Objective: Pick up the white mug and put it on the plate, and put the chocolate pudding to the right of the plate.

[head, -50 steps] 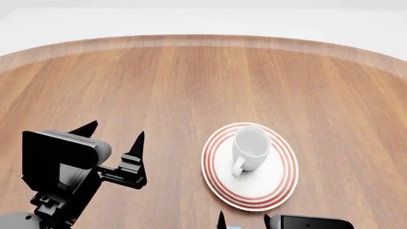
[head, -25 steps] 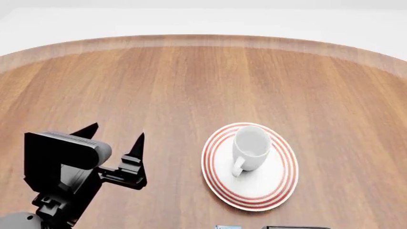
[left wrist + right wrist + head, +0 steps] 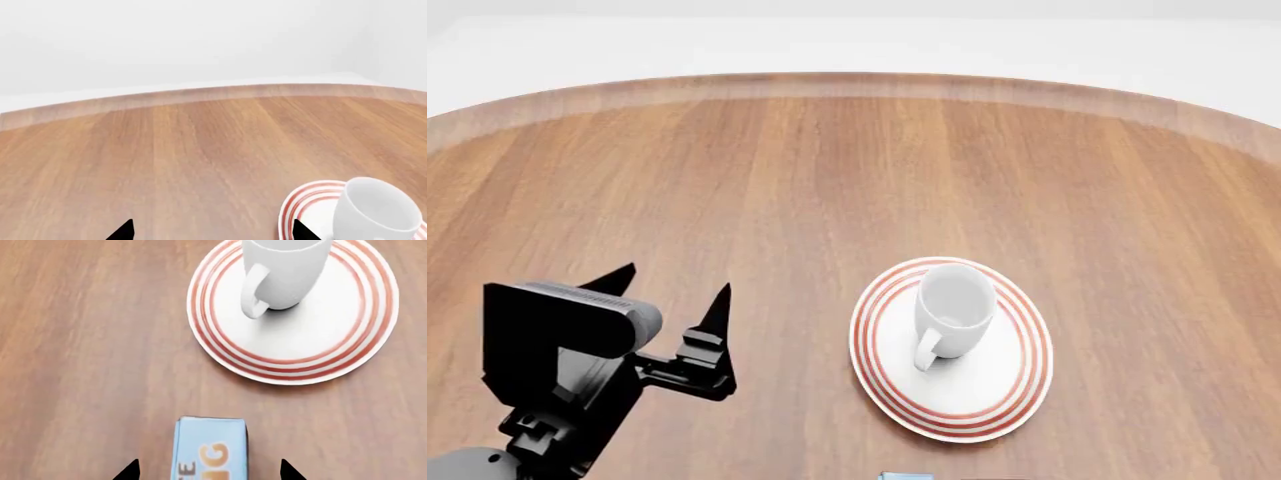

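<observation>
White mug [image 3: 952, 311] upright on plate [image 3: 1014, 385]. Right gripper [image 3: 208, 471] dropped from head view, fingers apart astride chocolate pudding [image 3: 211, 447]; grasp next. Left gripper [image 3: 670, 300] spread, empty.

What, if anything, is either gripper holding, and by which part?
Nothing. The left gripper is open over bare wood. The right gripper is open, fingertips either side of the chocolate pudding, not clamping it.

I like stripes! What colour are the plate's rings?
Red rings on the white plate, clearest in the right wrist view.
</observation>
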Robot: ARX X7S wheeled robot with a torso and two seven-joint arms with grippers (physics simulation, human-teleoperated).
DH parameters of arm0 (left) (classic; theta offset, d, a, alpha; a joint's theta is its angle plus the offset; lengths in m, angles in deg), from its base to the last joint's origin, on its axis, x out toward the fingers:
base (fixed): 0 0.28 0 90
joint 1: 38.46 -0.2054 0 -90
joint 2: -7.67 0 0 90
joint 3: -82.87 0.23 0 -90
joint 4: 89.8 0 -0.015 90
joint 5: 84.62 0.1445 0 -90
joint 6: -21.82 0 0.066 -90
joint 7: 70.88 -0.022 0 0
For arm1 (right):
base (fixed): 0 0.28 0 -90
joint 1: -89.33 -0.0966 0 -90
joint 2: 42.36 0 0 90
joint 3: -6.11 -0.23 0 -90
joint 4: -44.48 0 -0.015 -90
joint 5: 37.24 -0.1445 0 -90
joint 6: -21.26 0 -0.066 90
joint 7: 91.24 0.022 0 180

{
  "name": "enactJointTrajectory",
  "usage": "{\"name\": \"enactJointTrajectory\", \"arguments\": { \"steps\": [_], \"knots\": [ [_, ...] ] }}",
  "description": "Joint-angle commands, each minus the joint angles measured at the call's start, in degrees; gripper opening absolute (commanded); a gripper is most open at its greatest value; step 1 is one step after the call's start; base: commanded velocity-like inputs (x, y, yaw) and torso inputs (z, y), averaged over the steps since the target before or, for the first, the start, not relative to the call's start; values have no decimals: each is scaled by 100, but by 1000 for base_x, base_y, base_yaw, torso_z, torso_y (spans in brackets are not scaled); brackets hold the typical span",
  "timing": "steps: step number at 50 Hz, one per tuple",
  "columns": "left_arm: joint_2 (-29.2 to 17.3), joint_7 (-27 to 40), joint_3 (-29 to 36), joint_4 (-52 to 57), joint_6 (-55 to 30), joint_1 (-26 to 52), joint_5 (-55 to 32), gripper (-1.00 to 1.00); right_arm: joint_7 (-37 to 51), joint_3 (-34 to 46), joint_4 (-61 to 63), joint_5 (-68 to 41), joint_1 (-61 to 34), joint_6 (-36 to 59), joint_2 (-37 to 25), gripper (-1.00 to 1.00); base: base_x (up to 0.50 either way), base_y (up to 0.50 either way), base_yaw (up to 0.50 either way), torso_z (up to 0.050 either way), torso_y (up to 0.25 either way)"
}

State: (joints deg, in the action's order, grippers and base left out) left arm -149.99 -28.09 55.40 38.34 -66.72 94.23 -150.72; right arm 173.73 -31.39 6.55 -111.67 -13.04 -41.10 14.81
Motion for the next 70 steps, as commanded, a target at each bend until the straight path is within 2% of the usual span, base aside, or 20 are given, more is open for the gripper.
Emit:
{"name": "enactJointTrajectory", "arguments": {
  "steps": [1,68,69,70],
  "knots": [
    [129,-185,-125,-87,153,-98,73,100,-345,-153,-267,14,74,-71,138,100,0,0,0,0,0],
    [237,-302,-107,-304,270,-303,123,100,-1040,130,-1397,266,99,54,359,100,0,0,0,0,0],
    [236,-305,-108,-306,273,-306,124,100,-1036,146,-1394,270,79,82,362,-100,0,0,0,0,0],
    [236,-309,-108,-317,280,-313,123,100,-1011,178,-1363,256,31,147,371,-100,0,0,0,0,0]
  ]
}}
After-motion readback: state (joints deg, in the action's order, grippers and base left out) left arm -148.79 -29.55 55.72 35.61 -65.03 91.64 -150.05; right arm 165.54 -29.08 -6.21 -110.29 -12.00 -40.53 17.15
